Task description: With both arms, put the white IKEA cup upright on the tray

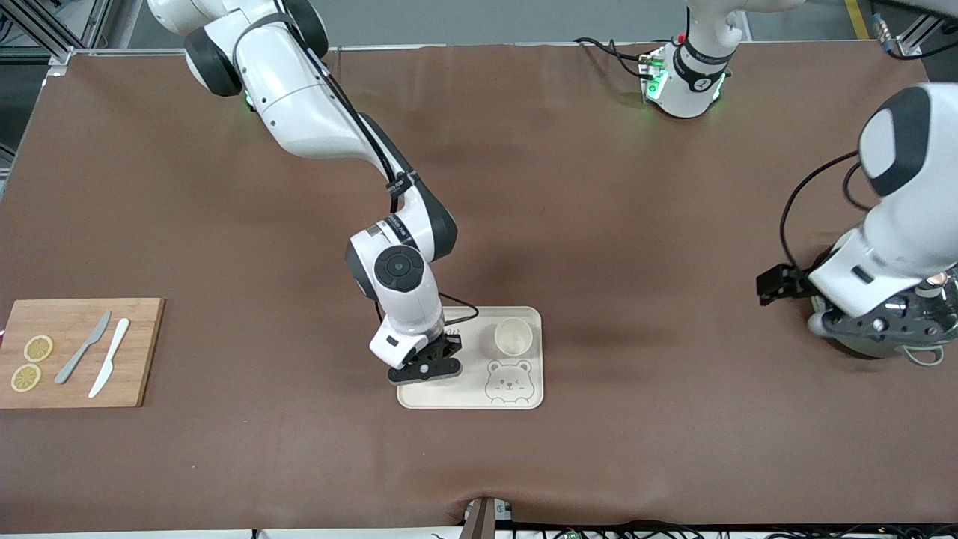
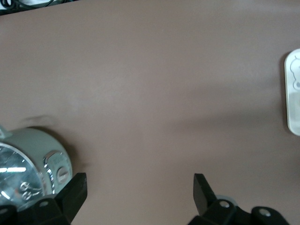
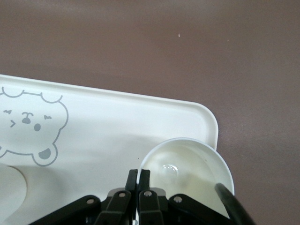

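The white cup (image 1: 513, 336) stands upright on the cream bear-face tray (image 1: 471, 397), in the tray's corner nearer the front camera, toward the right arm's end. My right gripper (image 1: 441, 364) hangs over that end of the tray, closed on the cup's rim. In the right wrist view the right gripper (image 3: 138, 172) is shut. The cup (image 3: 187, 168) shows with its rim between the fingertips, on the tray (image 3: 117, 122). My left gripper (image 1: 778, 284) waits at the left arm's end of the table. In the left wrist view the left gripper (image 2: 139, 187) is open and empty over bare mat.
A wooden cutting board (image 1: 142, 329) with two lemon slices, a grey knife (image 1: 82, 348) and a white knife (image 1: 109, 357) lies at the right arm's end. A round glass-and-metal object (image 1: 891, 329) sits under the left arm and also shows in the left wrist view (image 2: 28, 164).
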